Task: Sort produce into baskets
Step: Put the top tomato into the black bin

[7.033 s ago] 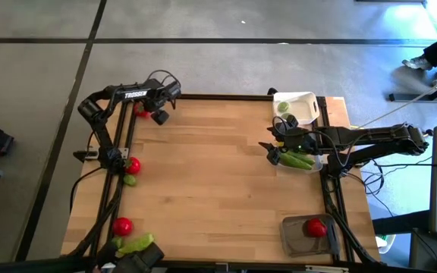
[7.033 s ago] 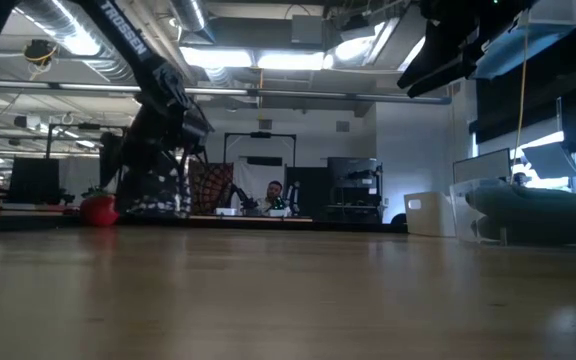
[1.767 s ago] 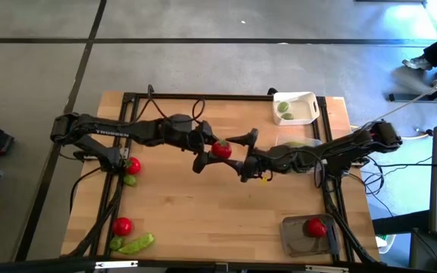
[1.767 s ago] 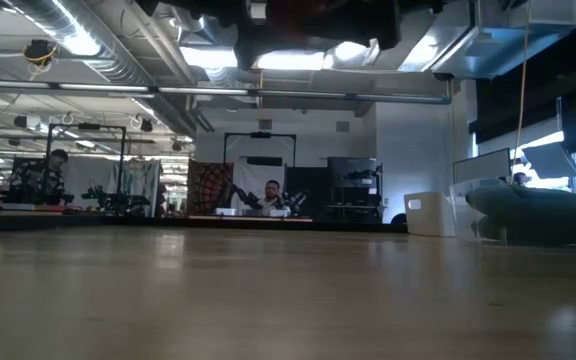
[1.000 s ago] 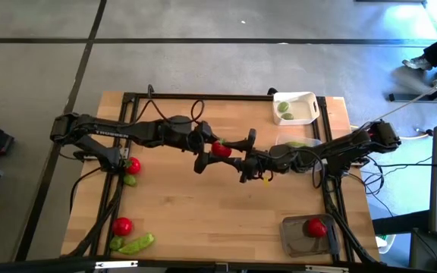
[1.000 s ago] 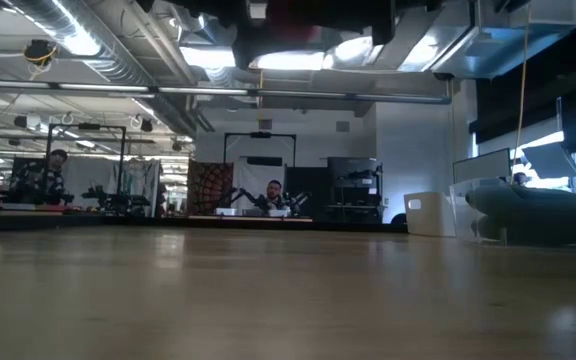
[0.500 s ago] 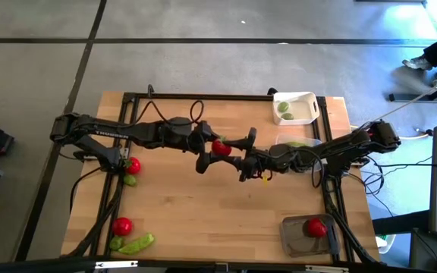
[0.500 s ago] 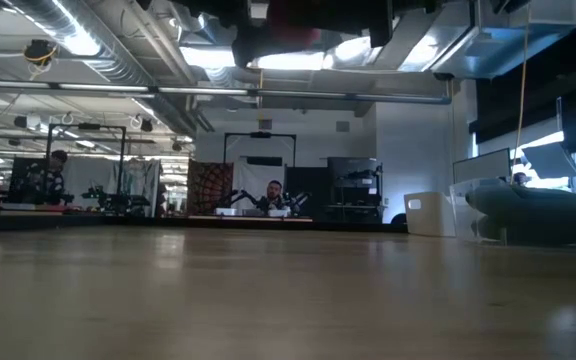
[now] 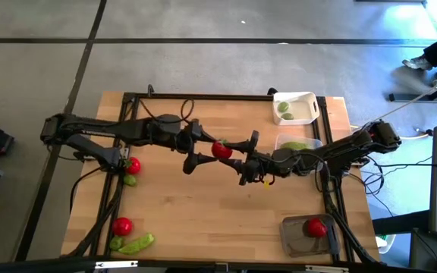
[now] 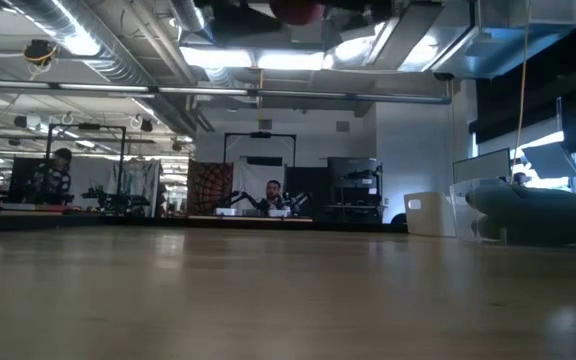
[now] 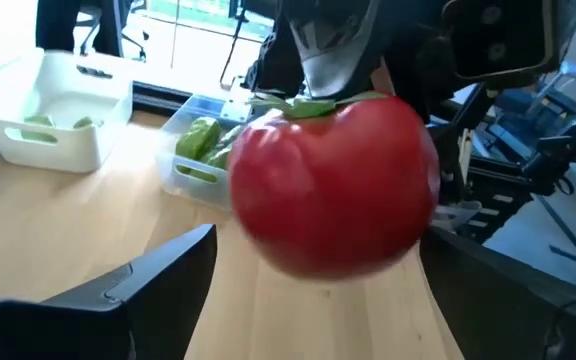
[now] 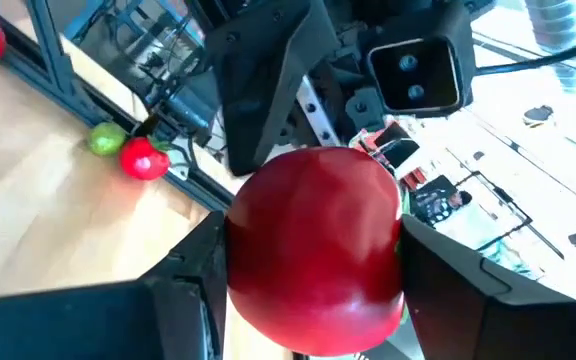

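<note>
A round red tomato [image 9: 221, 149] hangs high above the middle of the table between my two grippers; it also shows at the top of the low view [image 10: 296, 10]. My right gripper [image 9: 231, 155] reaches in from the right and is shut on the tomato. My left gripper [image 9: 197, 149] is open just left of the tomato, with its fingers [image 11: 168, 270] spread wide and clear of it. The white basket [image 9: 306, 99] holds lime pieces. The clear basket [image 9: 279, 141] holds green pods. The dark grey basket [image 9: 293, 241] holds a tomato. My right gripper pinches the tomato between its two fingers [image 12: 183, 280], on two opposite sides of its round body [image 12: 243, 250]. The fingers come in about level from the table's right. The tomato is lifted clear of the table.
Loose produce lies along the left edge: a tomato [image 9: 133, 165] with a lime [image 9: 130, 180], and a tomato [image 9: 122, 225] with a green pod [image 9: 136, 244] at the near left. All three baskets stand along the right side. People show in the room beyond the table [image 10: 273, 195].
My left gripper has moved in from the table's left edge to the middle, beside the tomato. The tomato has been carried from the table's far left to the middle and is now in my right gripper, which has moved in too.
</note>
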Robot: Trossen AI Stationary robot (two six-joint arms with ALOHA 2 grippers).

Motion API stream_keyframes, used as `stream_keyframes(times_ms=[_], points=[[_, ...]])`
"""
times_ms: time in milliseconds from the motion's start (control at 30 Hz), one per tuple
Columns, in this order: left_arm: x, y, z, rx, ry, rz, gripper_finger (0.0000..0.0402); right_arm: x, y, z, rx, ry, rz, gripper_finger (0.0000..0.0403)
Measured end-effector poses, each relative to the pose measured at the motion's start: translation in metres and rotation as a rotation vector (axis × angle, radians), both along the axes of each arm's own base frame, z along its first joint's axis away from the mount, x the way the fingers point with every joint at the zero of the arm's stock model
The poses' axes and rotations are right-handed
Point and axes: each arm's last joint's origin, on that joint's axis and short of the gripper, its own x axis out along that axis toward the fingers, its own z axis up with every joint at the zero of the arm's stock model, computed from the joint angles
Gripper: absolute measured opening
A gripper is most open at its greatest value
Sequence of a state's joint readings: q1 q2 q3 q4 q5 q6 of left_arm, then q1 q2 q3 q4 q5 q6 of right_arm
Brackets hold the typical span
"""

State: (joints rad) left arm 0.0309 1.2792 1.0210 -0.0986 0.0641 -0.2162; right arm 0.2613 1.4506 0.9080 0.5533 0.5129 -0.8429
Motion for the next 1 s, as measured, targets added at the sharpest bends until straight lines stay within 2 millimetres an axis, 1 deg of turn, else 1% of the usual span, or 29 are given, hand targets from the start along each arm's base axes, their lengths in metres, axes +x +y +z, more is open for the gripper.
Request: stream_keyframes(times_ms=[167,300,433,600,733,900,1000], points=[[-0.02,-0.001,0.012,0.04,0.006,-0.015,0.0345,-0.003,0.011,0.007,0.013,-0.017,-0.072,0.0202],[-0.032,-0.001,0.015,0.038,0.043,-0.016,0.0345,-0.006,0.023,0.012,0.066,-0.013,-0.17,0.0202],[-0.036,-0.001,0.012,0.036,0.093,-0.017,0.0345,-0.012,0.041,0.018,0.081,0.061,-0.22,0.0202],[-0.036,-0.001,0.009,0.034,0.118,-0.017,0.0345,-0.024,0.065,0.026,0.189,0.18,-0.196,0.0202],[-0.036,-0.004,0.008,0.03,0.122,-0.023,0.0345,-0.04,0.079,0.036,0.35,0.3,-0.169,0.0202],[-0.035,-0.01,0.008,0.03,0.124,-0.048,0.0345,-0.066,0.092,0.049,0.679,0.463,-0.167,0.0202],[-0.035,-0.014,0.008,0.034,0.123,-0.065,0.0345,-0.079,0.098,0.05,0.87,0.558,-0.207,0.0202]])
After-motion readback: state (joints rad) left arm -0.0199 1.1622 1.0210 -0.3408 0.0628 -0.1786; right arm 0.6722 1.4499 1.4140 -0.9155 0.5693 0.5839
